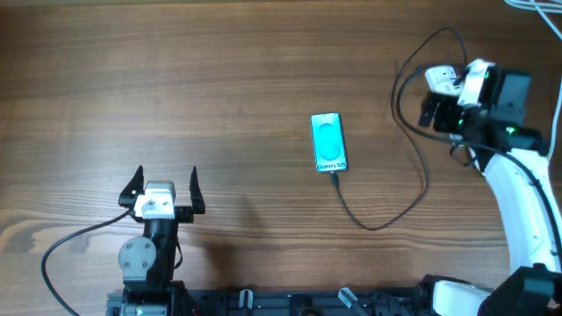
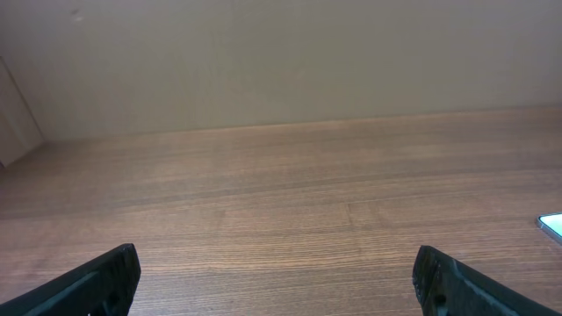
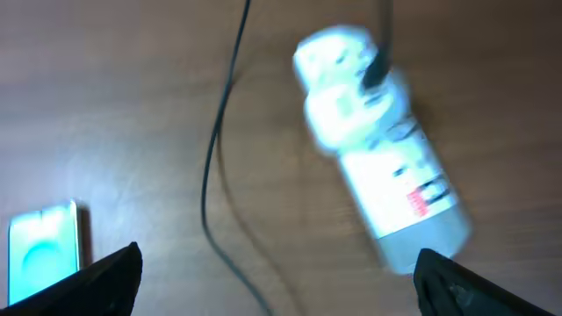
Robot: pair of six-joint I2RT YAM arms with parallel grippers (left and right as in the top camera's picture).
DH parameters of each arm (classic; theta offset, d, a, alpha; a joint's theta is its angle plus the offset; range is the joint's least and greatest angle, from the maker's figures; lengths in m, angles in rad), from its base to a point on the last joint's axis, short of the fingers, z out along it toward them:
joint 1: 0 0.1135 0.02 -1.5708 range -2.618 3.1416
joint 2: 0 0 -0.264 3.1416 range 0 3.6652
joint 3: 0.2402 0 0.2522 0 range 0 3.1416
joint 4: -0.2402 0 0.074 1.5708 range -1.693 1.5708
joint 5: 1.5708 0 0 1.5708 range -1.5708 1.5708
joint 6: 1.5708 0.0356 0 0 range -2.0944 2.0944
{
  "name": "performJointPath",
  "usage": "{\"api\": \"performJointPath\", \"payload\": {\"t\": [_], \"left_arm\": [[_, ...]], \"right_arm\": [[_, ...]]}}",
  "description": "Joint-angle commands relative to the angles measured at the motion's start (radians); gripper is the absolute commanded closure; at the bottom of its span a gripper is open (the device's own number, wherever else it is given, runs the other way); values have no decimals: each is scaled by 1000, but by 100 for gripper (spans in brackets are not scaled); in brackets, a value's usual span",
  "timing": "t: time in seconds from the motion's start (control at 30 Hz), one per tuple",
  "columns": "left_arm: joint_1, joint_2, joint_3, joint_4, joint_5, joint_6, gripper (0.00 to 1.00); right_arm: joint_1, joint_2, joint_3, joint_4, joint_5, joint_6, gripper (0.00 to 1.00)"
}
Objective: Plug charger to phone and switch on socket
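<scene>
Just ahead of the right tool (image 3: 277, 260), as its wrist view shows, lies the socket (image 3: 391, 180). It is a white oblong strip with small red marks, blurred and set at a slant on the wooden counter (image 3: 105, 96). The right tool is released. Its two dark fingers (image 3: 101, 283) stand wide apart at the bottom corners of that view and grasp nothing. The socket's near end lies between them, closer to the right-hand finger. At the socket's end farthest from the tool sits the white adapter (image 3: 338, 61) of the charger (image 3: 213, 167). The charger's thin black cable runs over the counter on the left-hand finger's side of the socket. The blur hides how the switch stands. Beyond the cable on that same side, low at the view's edge, is the phone (image 3: 42, 253), its screen lit teal. From overhead the phone lies flat between the two tools and well apart from both. The cable's free end meets the phone's short edge nearest the robot. The left tool (image 1: 165, 183) is likewise released, fingers spread and holding nothing, with the phone off to its right.
</scene>
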Motion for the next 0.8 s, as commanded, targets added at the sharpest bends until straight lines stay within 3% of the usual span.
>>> {"api": "performJointPath", "payload": {"t": [0.0,0.23,0.57,0.77], "left_arm": [[5,-10,-4,0,-13,16,0],[5,-10,-4,0,-13,16,0],[5,-10,-4,0,-13,16,0],[5,-10,-4,0,-13,15,0]], "right_arm": [[16,-10,-124,58,-92,-38,0],[32,-61,-312,209,-103,-38,0],[97,-132,-326,249,-106,-39,0],[122,-232,-563,571,-128,-31,0]]}}
